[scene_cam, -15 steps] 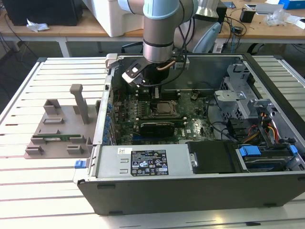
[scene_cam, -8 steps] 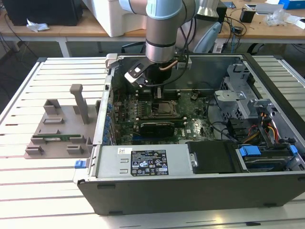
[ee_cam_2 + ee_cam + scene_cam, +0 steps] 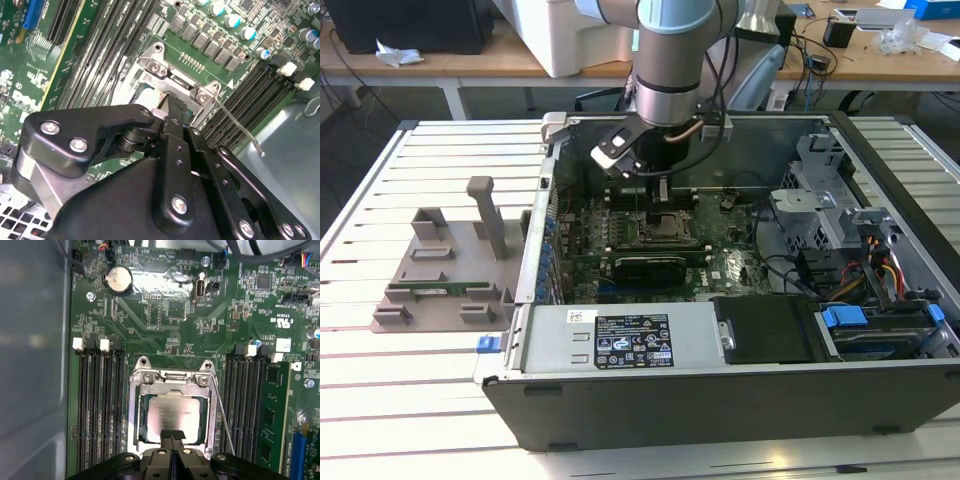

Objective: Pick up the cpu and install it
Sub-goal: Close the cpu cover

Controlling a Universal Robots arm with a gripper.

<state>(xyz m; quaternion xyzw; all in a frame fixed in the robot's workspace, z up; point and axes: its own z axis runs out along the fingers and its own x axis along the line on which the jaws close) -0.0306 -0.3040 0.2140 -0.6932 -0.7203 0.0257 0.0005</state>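
Exterior view gave me the room first: wooden benches (image 3: pixel 470 62) along the back, then the white slatted table (image 3: pixel 420 400) carrying the open computer case (image 3: pixel 720 405), with a grey-brown tray (image 3: pixel 440 270) beside it on that view's left. My arm (image 3: pixel 670 70) reached down into the case. First wrist view showed the green motherboard (image 3: pixel 165 320), and the cpu (image 3: pixel 172 412) lay flat inside the socket frame (image 3: pixel 172 376). My gripper (image 3: pixel 171 435) was pinched together, holding nothing, tips over one edge of the chip.
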